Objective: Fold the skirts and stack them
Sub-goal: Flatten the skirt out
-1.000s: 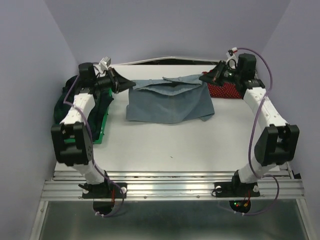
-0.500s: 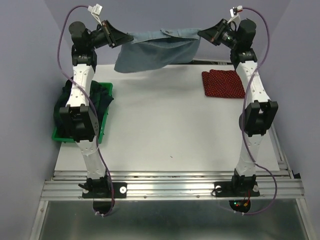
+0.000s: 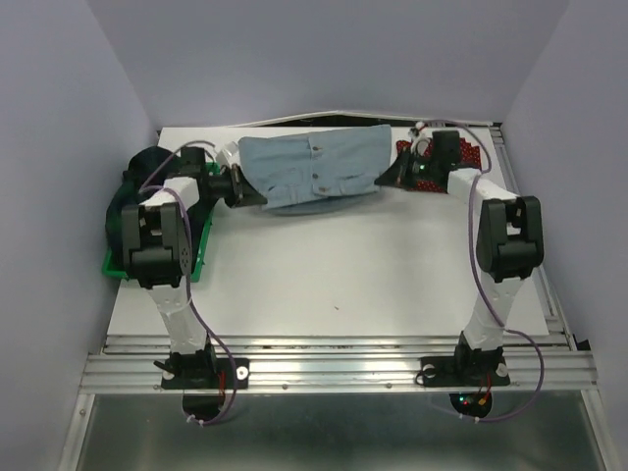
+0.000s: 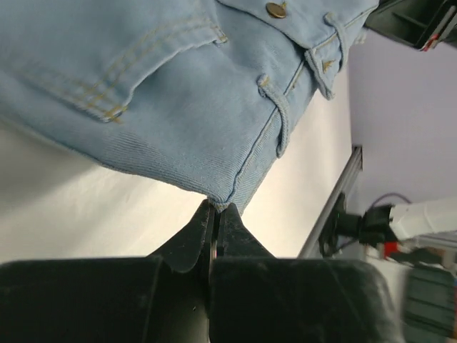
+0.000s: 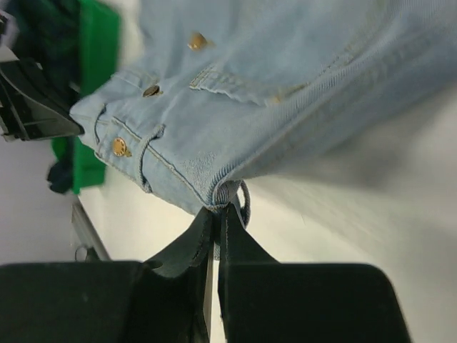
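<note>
The light blue-grey denim skirt (image 3: 312,169) hangs stretched between both grippers over the far half of the table, waistband toward the near side. My left gripper (image 3: 243,192) is shut on its left waistband corner (image 4: 223,200). My right gripper (image 3: 385,179) is shut on its right waistband corner (image 5: 227,194). The red dotted skirt (image 3: 469,153) lies at the far right, mostly hidden behind the right arm. The dark plaid skirt (image 3: 147,169) sits in the green bin (image 3: 192,265) at the left.
The green bin stands along the table's left edge, also seen in the right wrist view (image 5: 98,43). A metal rail (image 3: 334,363) runs along the table's near edge. Purple walls enclose the table on three sides.
Both arms have lifted the denim skirt high off the table, then brought it down again. It now faces front side up with buttons showing, held taut low over the table.
</note>
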`<state>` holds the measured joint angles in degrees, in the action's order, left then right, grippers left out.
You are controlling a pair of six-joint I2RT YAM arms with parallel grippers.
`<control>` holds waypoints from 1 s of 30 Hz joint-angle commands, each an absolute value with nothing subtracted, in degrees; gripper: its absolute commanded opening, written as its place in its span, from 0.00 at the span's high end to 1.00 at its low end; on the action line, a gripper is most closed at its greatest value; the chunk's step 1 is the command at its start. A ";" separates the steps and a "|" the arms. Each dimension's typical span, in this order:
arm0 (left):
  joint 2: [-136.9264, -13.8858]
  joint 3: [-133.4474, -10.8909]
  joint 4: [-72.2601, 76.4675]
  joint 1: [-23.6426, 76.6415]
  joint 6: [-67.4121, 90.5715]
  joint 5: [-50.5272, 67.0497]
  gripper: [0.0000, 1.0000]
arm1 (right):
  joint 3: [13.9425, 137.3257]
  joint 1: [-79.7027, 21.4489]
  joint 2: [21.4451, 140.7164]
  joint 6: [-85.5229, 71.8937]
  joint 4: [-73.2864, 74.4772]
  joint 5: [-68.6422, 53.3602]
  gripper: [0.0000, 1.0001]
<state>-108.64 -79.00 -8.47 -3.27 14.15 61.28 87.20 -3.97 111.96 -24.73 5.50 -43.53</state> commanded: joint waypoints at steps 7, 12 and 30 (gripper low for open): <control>-105.03 -67.95 -34.18 -4.48 -13.69 50.27 1.00 | 69.09 -2.99 107.05 -10.20 31.08 -36.48 0.99; -101.26 -61.27 -34.99 -4.04 -17.75 47.20 0.96 | 69.17 -2.99 106.52 -6.96 39.27 -29.81 0.99; -79.79 -66.86 -29.55 7.72 -38.32 29.20 0.10 | 79.27 -5.27 99.84 3.78 41.23 -18.02 0.23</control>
<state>-79.48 -61.63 -36.86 6.72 -35.62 36.40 75.05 -3.40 102.91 1.85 43.94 -20.82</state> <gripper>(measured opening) 0.964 0.796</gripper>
